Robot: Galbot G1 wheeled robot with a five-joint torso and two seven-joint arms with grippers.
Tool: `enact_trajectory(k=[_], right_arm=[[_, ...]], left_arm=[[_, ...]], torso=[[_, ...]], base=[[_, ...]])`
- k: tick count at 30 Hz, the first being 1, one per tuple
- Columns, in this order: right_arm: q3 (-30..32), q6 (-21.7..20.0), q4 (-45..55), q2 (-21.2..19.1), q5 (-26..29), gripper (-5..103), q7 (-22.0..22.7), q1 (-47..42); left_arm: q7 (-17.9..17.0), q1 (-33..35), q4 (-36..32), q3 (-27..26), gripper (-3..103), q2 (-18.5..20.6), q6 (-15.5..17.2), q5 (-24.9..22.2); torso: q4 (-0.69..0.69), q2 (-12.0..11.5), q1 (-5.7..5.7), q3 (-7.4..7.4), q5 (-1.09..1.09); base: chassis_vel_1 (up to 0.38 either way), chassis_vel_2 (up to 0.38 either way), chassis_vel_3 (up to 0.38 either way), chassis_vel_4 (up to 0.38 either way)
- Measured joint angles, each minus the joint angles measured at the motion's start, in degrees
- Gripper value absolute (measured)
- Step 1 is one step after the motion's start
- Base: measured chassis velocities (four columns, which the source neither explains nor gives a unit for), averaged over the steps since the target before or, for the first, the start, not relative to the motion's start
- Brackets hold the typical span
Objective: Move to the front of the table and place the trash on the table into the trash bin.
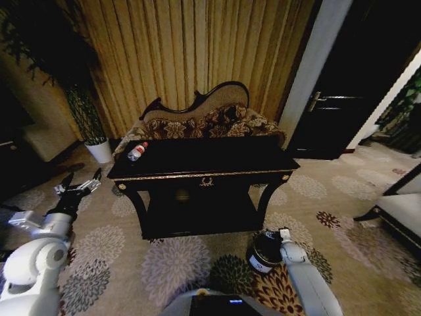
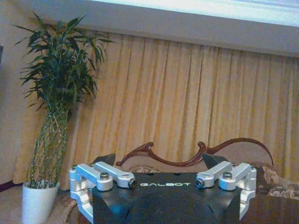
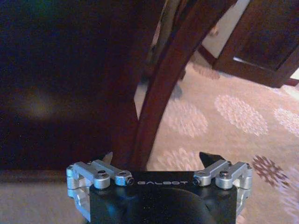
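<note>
Flowered carpet surrounds the black table (image 1: 204,161), where a bottle (image 1: 137,151) lies at its left end. Right gripper (image 1: 284,233) sits over the trash bin (image 1: 264,252), contents unclear, fingers spread and empty; left gripper (image 1: 78,186) hovers open, empty.

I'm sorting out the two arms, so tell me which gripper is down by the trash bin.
The right gripper, low on the carpet touching the trash bin beside the table. The left gripper is raised and open, off the table's left end.

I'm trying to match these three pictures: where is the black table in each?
Head view: table in the middle, before the sofa.
Left wrist view: probably the dark strip under the sofa's cushion.
Right wrist view: table's curved leg and dark side, close up.
Shared: sofa back, head and left wrist views.
</note>
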Motion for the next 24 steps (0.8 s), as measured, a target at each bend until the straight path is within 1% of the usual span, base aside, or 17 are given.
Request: enact_trajectory(k=[2, 3, 4, 5, 6, 8, 9, 11, 12, 14, 15, 17, 21, 24], right_arm=[[0.3, 0.0, 6.5, -0.7, 7.9, 100, 0.0, -1.6], [0.3, 0.0, 6.5, -0.7, 7.9, 100, 0.0, -1.6], [0.6, 0.1, 10.9, -1.0, 11.1, 100, 0.0, -2.6], [1.1, 0.0, 16.0, -1.2, 12.9, 100, 0.0, -3.6], [1.1, 0.0, 16.0, -1.2, 12.9, 100, 0.0, -3.6], [1.4, -2.1, 26.4, -1.7, 16.4, 100, 0.0, -5.1], [1.4, -2.1, 26.4, -1.7, 16.4, 100, 0.0, -5.1], [0.0, -3.4, 35.1, -2.3, 19.6, 100, 0.0, -6.0], [0.0, -3.4, 35.1, -2.3, 19.6, 100, 0.0, -6.0], [-2.3, -4.0, 42.7, -2.9, 21.0, 100, 0.0, -6.7], [-2.3, -4.0, 42.7, -2.9, 21.0, 100, 0.0, -6.7], [-4.3, -5.0, 48.7, -3.2, 22.0, 100, 0.0, -7.6], [-5.3, -5.2, 52.7, -3.6, 22.0, 100, 0.0, -8.6], [-5.4, -5.0, 53.5, -3.7, 21.8, 100, 0.0, -8.7]], left_arm=[[0.0, 0.0, 0.5, 0.2, 100, -0.1, 0.0, 0.1], [0.0, 0.0, 0.5, 0.2, 100, -0.1, 0.0, 0.1], [0.0, 0.0, 0.7, 0.3, 100, -0.2, 0.0, 0.1], [-0.1, 0.1, 0.9, 0.5, 100, -0.2, 0.0, 0.2], [-0.1, 0.1, 0.9, 0.5, 100, -0.2, 0.0, 0.2], [-0.1, 0.2, 1.0, 0.8, 100, -0.3, 0.0, 0.3], [-0.1, 0.2, 1.0, 0.8, 100, -0.3, 0.0, 0.3], [-0.1, 0.2, 1.0, 1.1, 100, -0.5, 0.1, 0.4], [-0.1, 0.2, 1.0, 1.1, 100, -0.5, 0.1, 0.4], [-0.1, 0.4, 1.0, 1.4, 100, -0.6, 0.1, 0.4], [-0.1, 0.4, 1.0, 1.4, 100, -0.6, 0.1, 0.4], [-0.1, 0.5, 1.0, 1.5, 100, -0.5, 0.0, 0.4], [-0.1, 0.5, 1.2, 1.5, 100, -0.2, -0.2, 0.5], [-0.1, 0.5, 1.2, 1.6, 100, -0.2, -0.2, 0.5]], torso=[[-0.01, 0.0, 0.00, 0.00, -0.01], [-0.01, 0.0, 0.00, 0.00, -0.01], [0.00, 0.0, 0.00, 0.00, -0.01], [-0.01, 0.0, 0.00, -0.01, -0.02], [-0.01, 0.0, 0.00, -0.01, -0.02], [0.00, 0.0, 0.00, 0.00, -0.04], [0.00, 0.0, 0.00, 0.00, -0.04], [0.00, 0.0, 0.00, 0.00, -0.02], [0.00, 0.0, 0.00, 0.00, -0.02], [0.01, 0.0, 0.00, 0.00, -0.03], [0.01, 0.0, 0.00, 0.00, -0.03], [0.01, 0.0, 0.00, -0.01, -0.03], [-0.01, 0.0, 0.00, -0.01, -0.02], [0.00, 0.0, -0.01, 0.00, -0.02]], base=[[0.000, 0.000, 0.000, 0.000], [0.000, 0.000, 0.000, 0.000], [0.000, 0.000, 0.000, 0.000], [0.000, 0.000, 0.000, 0.000], [0.000, 0.000, 0.000, 0.000], [0.000, 0.000, 0.000, 0.000], [0.000, 0.000, 0.000, 0.000], [0.000, 0.000, 0.000, 0.000], [0.000, 0.000, 0.000, 0.000], [0.000, 0.000, 0.000, 0.000], [0.000, 0.000, 0.000, 0.000], [0.000, 0.000, 0.000, 0.000], [0.000, 0.000, 0.000, 0.000], [0.000, 0.000, 0.000, 0.000]])
